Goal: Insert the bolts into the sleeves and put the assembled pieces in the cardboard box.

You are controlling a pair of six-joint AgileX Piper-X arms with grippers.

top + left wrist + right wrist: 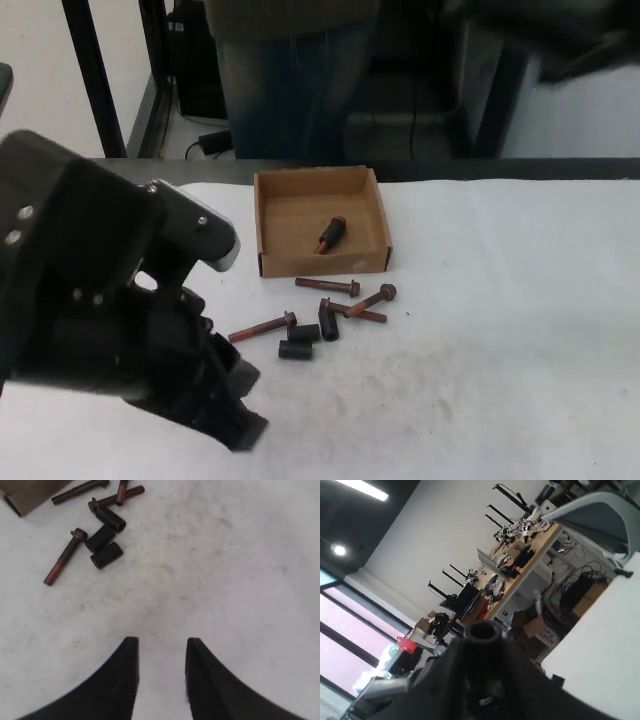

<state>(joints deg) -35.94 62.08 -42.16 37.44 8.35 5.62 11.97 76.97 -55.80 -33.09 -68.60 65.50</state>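
Observation:
The cardboard box [322, 225] stands at the middle back of the white cloth, with one bolt-and-sleeve piece [331, 234] inside. In front of it lie several rusty bolts [328, 286] and three black sleeves [306, 332]. The left wrist view has the same sleeves [106, 555] and a bolt [65, 557] lying beyond my left gripper [162, 642], which is open over bare cloth with nothing between its fingers. That arm [120, 310] looms at the front left. My right gripper [482, 652] points up at the room and is shut on a black sleeve [482, 630], open end showing.
White cloth [500, 330] covers the bench, with bare room to the right and in front of the loose parts. The bench's dark back edge [500, 168] runs behind the box. A person [290, 70] stands beyond it.

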